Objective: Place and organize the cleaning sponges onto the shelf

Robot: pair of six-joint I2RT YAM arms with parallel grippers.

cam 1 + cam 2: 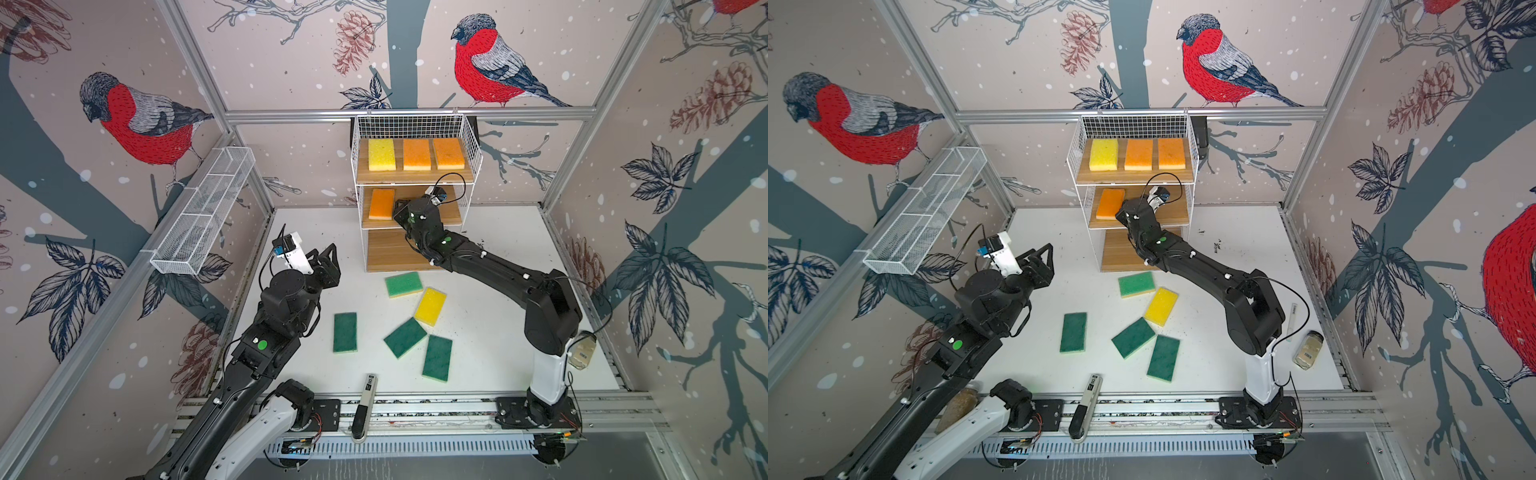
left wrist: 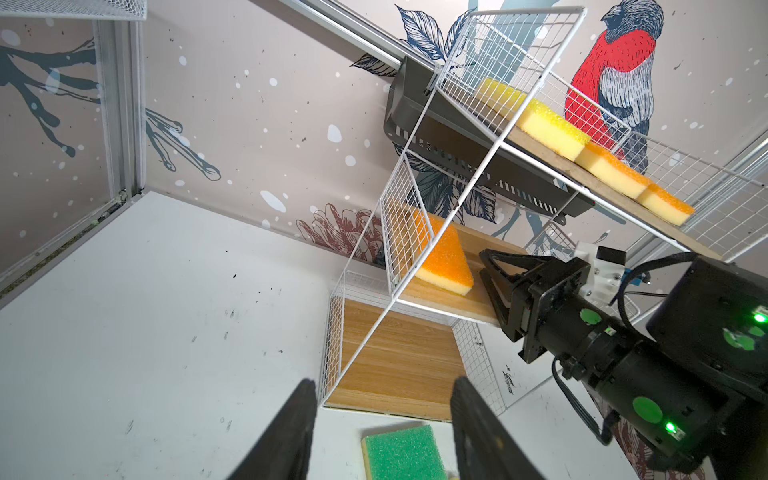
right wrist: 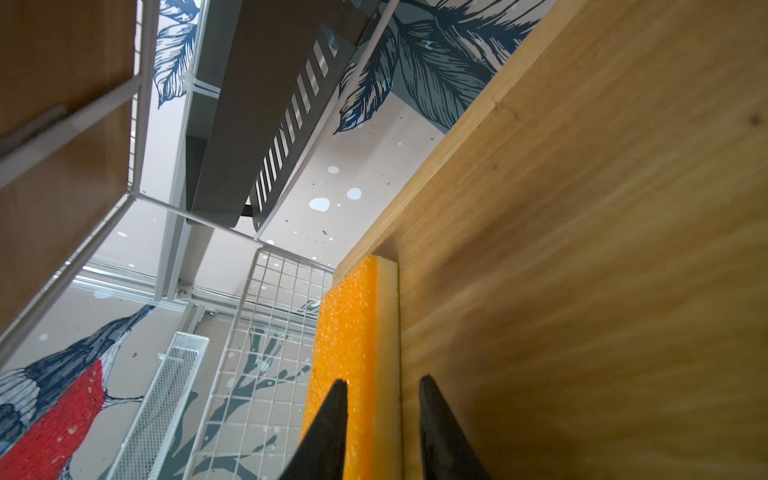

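Observation:
The shelf [image 1: 415, 176] stands at the back. Its top board carries a yellow sponge [image 1: 381, 154] and two orange sponges [image 1: 417, 154]. A third orange sponge [image 1: 381, 203] [image 3: 345, 324] lies flat at the left of the middle board. My right gripper [image 1: 400, 210] [image 3: 383, 378] is at that sponge's right edge, narrowly open, with one finger over the orange face and the other over bare wood. On the table lie a light green sponge [image 1: 403, 284], a yellow sponge [image 1: 431, 306] and three dark green sponges [image 1: 345, 332]. My left gripper [image 1: 324, 253] [image 2: 383, 382] hovers open and empty, left of the shelf.
A long white mesh basket [image 1: 203, 216] hangs on the left wall. A black and white hand tool [image 1: 363, 407] lies on the front rail. A jar [image 1: 1308, 350] stands by the right arm's base. A dark slotted bracket [image 2: 478, 166] sits behind the shelf.

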